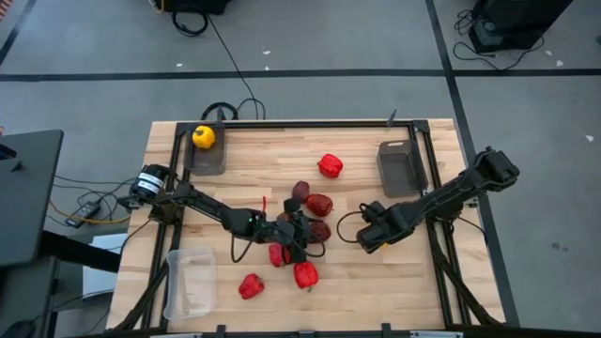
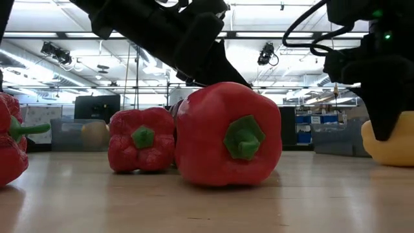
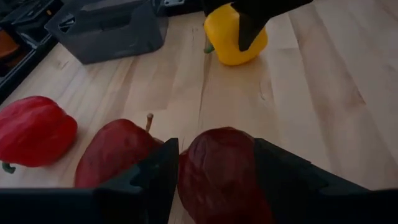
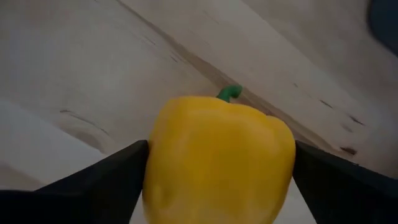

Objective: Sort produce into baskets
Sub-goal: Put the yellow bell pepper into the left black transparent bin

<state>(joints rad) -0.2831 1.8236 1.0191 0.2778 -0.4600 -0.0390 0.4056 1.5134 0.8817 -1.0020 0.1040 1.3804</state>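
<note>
Your wooden table (image 1: 282, 150) carries the fruit mid-surface. Left gripper (image 3: 211, 180) there straddles a maroon fruit (image 3: 221, 174), fingers touching its sides; right gripper (image 4: 217, 180), toward the right edge, is closing on a yellow pepper (image 4: 217, 155).

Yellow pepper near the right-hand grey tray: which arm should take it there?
Right. The right gripper already has its fingers on either side of the yellow pepper, and the grey tray lies close by. The left gripper straddles a dark maroon fruit.
</note>
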